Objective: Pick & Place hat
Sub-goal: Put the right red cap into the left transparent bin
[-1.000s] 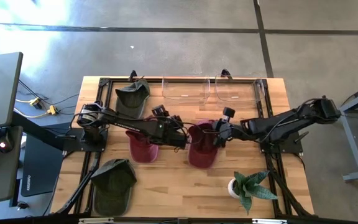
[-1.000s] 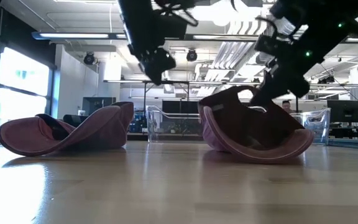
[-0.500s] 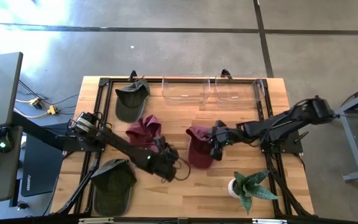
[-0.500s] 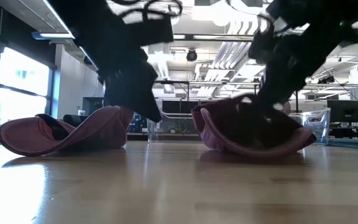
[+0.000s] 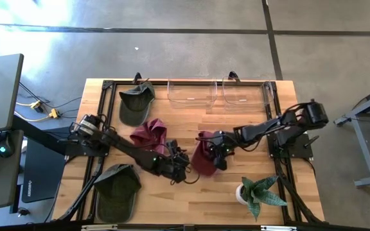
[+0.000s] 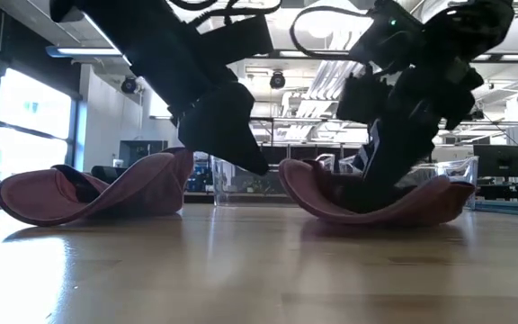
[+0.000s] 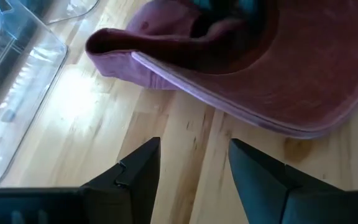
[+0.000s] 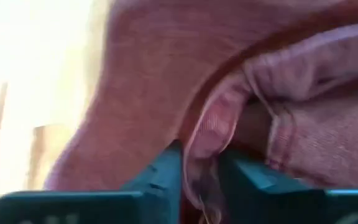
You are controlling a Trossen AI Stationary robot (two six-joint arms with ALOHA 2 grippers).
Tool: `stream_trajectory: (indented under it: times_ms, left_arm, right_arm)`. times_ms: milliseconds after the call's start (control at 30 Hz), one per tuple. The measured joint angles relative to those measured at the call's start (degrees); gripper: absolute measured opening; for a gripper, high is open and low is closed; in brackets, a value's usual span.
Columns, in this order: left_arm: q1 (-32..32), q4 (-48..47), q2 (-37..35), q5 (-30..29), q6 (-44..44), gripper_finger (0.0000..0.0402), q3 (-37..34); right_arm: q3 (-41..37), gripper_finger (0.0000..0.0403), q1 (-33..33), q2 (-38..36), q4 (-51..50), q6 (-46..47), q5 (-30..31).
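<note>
A maroon hat (image 5: 202, 160) lies upturned near the table's middle, and my right gripper (image 5: 220, 150) is part open and opening at it from its right side. In the low view this hat (image 6: 331, 200) rests on its curved underside. My left gripper (image 5: 178, 169) sits low just left of that hat with its fingers open, and the left wrist view shows the hat's rim (image 7: 229, 93) ahead of the gap (image 7: 191, 171). A second maroon hat (image 5: 149, 135) lies on the table beside the left arm, untouched. My right gripper has a folded edge of the maroon hat (image 8: 209, 146) loose between its two parted teal fingers (image 8: 160, 180), more than one layer by the look of it. It comes slanting down from the table's right. The hat's underside (image 6: 376, 214) lies on the table.
Two green hats lie on the left side, one far (image 5: 135, 102) and one near (image 5: 116, 189). Two clear bins (image 5: 188, 91) (image 5: 246, 91) stand along the far edge. A potted plant (image 5: 255, 194) stands at the near right.
My left gripper has swung from the table's middle toward the near edge and come down low, ending beside the upturned hat. My right gripper has moved a little left and nearer and dropped, and its hat has tipped from raised on one side to lying flatter on the table.
</note>
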Motion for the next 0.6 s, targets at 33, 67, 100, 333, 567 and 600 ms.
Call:
stream_trajectory:
  times_ms: [33, 67, 100, 333, 567, 600]
  left_arm:
    - [0.06, 0.1, 0.0, 0.25, -0.02, 0.0183, 0.0]
    - [0.08, 0.19, 0.0, 0.29, -0.02, 0.0183, 0.0]
    - [0.05, 0.27, 0.0, 0.22, 0.04, 0.0183, 0.0]
    - [-0.05, 0.97, 0.02, 0.64, 0.04, 0.0183, 0.0]
    - [-0.01, 1.06, 0.02, 0.61, 0.05, 0.0183, 0.0]
    - [-0.01, 1.17, 0.02, 0.61, 0.07, 0.0183, 0.0]
  right_arm:
    - [0.26, 0.0132, 0.02, -0.37, -0.18, -0.04, -1.49]
    - [0.53, 0.0152, 0.02, -1.02, -0.89, 0.05, -3.2]
    - [0.95, 0.0169, 0.02, -1.9, -2.42, 0.28, -5.12]
    - [1.87, 0.0205, 2.38, -10.61, -10.37, -2.34, 4.23]
    - [0.82, 0.0181, 2.89, -13.86, -8.69, -2.97, 13.1]
    - [0.82, 0.0173, 2.47, -13.69, -10.03, -1.82, 15.6]
